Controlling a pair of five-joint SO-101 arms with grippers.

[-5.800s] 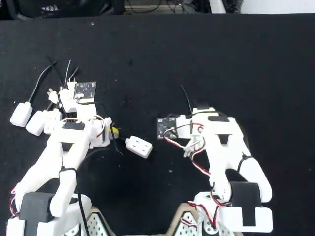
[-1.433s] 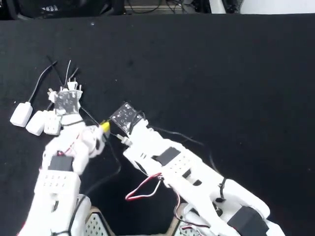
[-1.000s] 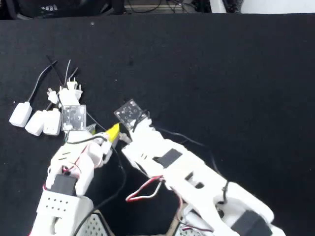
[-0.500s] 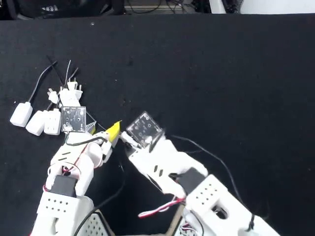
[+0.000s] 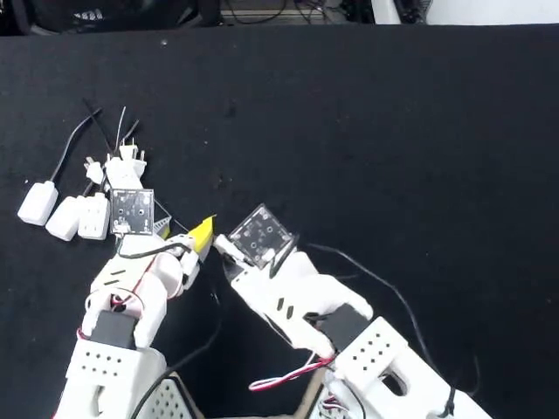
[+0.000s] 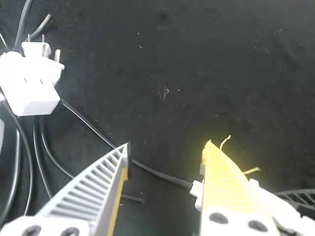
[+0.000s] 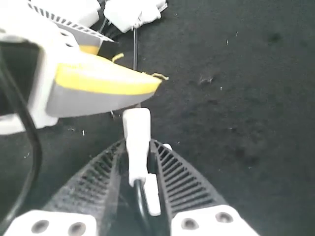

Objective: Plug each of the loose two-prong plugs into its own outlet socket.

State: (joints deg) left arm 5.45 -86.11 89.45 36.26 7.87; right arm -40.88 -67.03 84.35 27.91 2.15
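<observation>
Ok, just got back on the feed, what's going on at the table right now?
The right gripper is shut on a white connector with a black cord, near the front of the black table. The left gripper is open right beside it, with its yellow finger close to the connector's tip. Most of the other plugs and sockets lie bunched at the table's left; I can't tell whether any are joined.

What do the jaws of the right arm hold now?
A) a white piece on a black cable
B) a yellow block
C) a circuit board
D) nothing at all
A: in the right wrist view the right gripper has its jaws shut on a white piece.
</observation>
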